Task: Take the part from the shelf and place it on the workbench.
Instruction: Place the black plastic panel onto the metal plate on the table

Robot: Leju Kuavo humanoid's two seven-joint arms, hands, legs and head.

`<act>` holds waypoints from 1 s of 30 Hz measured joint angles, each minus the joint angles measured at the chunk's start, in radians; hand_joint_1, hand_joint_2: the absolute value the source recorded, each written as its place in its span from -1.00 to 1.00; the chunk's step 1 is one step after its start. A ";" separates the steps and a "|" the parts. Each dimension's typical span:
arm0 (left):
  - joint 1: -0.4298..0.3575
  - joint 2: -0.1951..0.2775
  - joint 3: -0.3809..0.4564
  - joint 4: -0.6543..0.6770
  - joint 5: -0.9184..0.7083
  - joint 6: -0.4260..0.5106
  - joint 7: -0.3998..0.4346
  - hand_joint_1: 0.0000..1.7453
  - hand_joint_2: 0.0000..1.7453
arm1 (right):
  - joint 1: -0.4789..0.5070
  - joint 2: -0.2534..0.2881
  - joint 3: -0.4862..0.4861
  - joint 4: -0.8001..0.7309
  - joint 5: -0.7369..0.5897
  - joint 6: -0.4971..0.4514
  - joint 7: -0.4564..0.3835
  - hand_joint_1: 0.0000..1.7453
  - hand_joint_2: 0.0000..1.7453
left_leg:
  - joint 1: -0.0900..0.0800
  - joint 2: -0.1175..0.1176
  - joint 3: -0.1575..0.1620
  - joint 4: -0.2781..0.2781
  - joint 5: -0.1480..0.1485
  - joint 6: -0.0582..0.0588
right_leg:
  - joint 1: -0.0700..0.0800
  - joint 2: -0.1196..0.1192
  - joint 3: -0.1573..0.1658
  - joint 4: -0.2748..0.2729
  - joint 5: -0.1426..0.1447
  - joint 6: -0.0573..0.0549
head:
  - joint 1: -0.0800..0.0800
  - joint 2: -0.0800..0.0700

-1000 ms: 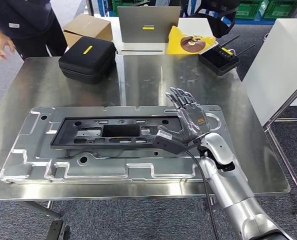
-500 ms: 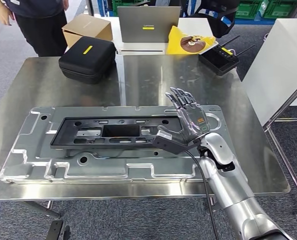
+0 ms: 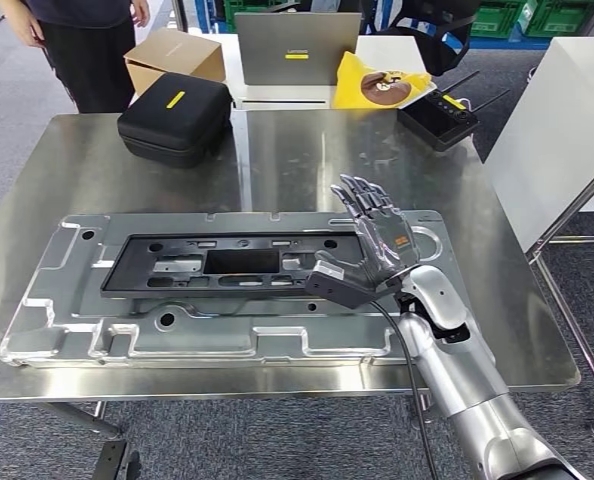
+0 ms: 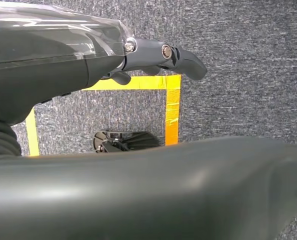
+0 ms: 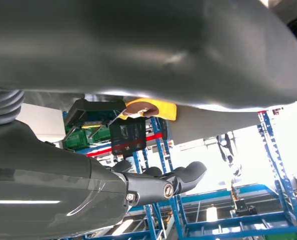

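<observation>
Glossy steel workbench [image 3: 294,160], matt black part [image 3: 218,265]

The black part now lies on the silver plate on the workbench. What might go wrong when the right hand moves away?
1. The right hand, fingers spread, hangs over the right end of the black part; its thumb looks very near that end, so withdrawing might nudge the part out of place.
2. A black cable runs along the right arm beside the silver plate; it could snag on the plate's edge.
</observation>
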 joint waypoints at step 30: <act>0.000 0.000 0.000 0.000 0.000 0.000 0.000 -1.00 -1.00 | 0.000 0.000 0.000 0.000 0.000 0.000 0.000 -1.00 -1.00 | 0.000 0.000 0.000 0.000 0.000 0.000 | 0.000 0.000 0.000 0.000 0.000 0.000 | 0.000 0.000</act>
